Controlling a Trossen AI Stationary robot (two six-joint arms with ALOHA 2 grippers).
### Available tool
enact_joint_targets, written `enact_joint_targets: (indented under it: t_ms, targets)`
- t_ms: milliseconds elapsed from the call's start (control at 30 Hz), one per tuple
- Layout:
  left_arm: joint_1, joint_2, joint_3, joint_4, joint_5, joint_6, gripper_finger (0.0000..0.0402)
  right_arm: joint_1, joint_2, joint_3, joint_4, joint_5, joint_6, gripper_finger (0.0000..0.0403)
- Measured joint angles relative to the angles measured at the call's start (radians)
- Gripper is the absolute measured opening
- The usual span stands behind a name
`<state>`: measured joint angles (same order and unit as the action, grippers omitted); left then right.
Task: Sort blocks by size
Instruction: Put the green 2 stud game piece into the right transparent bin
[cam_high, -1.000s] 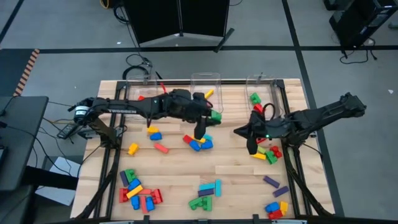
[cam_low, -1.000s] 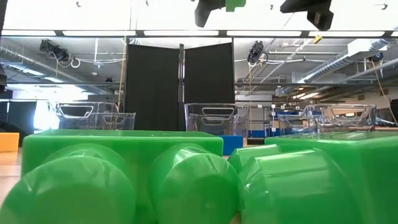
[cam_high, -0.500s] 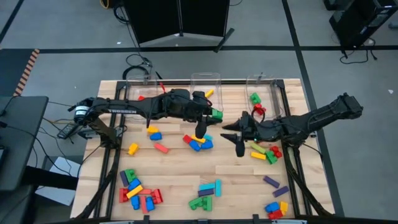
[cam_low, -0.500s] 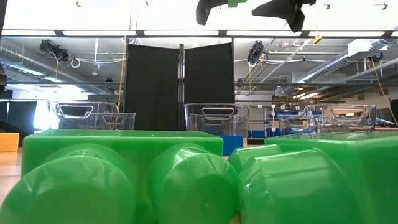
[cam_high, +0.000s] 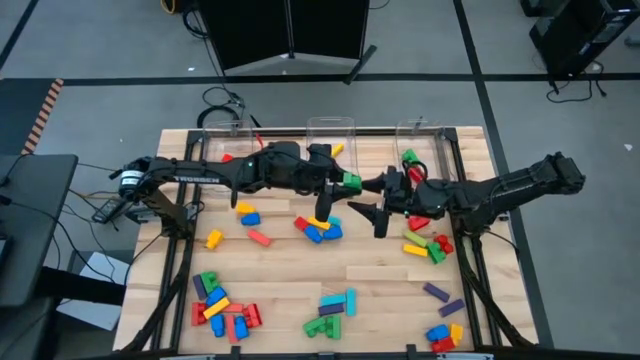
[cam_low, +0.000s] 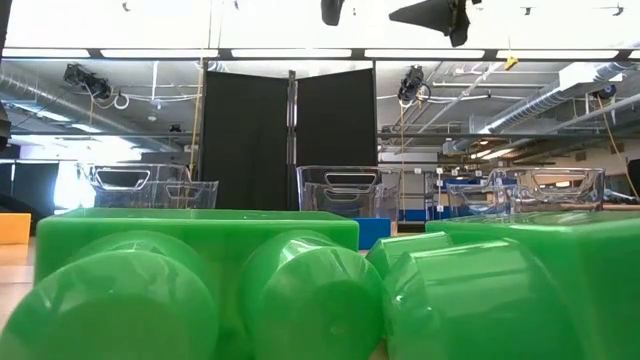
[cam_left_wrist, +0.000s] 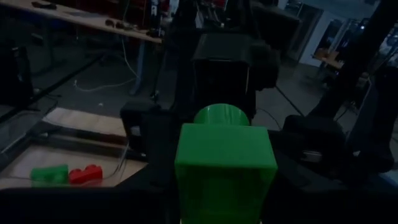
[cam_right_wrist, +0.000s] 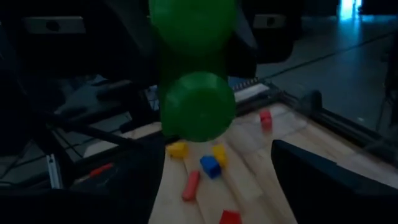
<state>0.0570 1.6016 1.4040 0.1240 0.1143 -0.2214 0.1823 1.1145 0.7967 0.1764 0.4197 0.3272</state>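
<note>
High above the table's middle, my left gripper (cam_high: 340, 184) is shut on a green block (cam_high: 349, 182), which fills the left wrist view (cam_left_wrist: 224, 165). My right gripper (cam_high: 362, 197) stands open and level, facing that block from the table's right. In the right wrist view the block's round studs (cam_right_wrist: 194, 106) face me, above and between my spread fingers (cam_right_wrist: 329, 180); I see no touch. Many other blocks lie on the table, among them a blue and red heap (cam_high: 320, 229) under the grippers. Both grippers show at the low view's top edge (cam_low: 332, 10) (cam_low: 440, 12). My left gripper pinches the green block by its two opposite sides (cam_left_wrist: 181, 177) between its two fingers. The fingers come level from the table's left. The block is lifted clear, high over the table, its studded end (cam_left_wrist: 221, 116) pointing away toward my right gripper.
Three clear bins (cam_high: 331, 135) (cam_high: 222, 140) (cam_high: 420, 142) stand along the far edge. Block heaps lie at the near left (cam_high: 222, 305), near middle (cam_high: 330, 312), near right (cam_high: 445, 332) and right (cam_high: 428, 246). Big green blocks (cam_low: 200, 290) sit right before the low camera.
My right gripper has gone toward the table's left, up to the green block in my left gripper. It has tipped up from a slant to nearly level, and it has opened wide. My left gripper has tipped up slightly with the block.
</note>
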Motion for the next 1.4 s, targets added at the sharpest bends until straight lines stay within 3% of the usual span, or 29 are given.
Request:
enact_joint_targets:
  t_ms: [167, 767, 1100, 1400]
  targets:
    - [0.000, 0.000, 0.000, 0.009, 0.011, -0.025, 0.0156, -0.010, 0.000, 0.000, 0.046, -0.010, -0.061, 0.0303]
    - [0.000, 0.013, 0.000, 0.018, 0.013, -0.044, 0.0156, -0.023, 0.000, 0.000, 0.127, -0.056, -0.076, 0.0230]
    - [0.000, 0.038, -0.001, 0.051, 0.023, -0.069, 0.0156, -0.023, 0.000, -0.001, 0.107, -0.082, -0.065, 0.0177]
    - [0.000, 0.038, -0.001, 0.049, 0.026, -0.069, 0.0156, -0.023, 0.000, 0.000, 0.103, -0.085, -0.062, 0.0162]
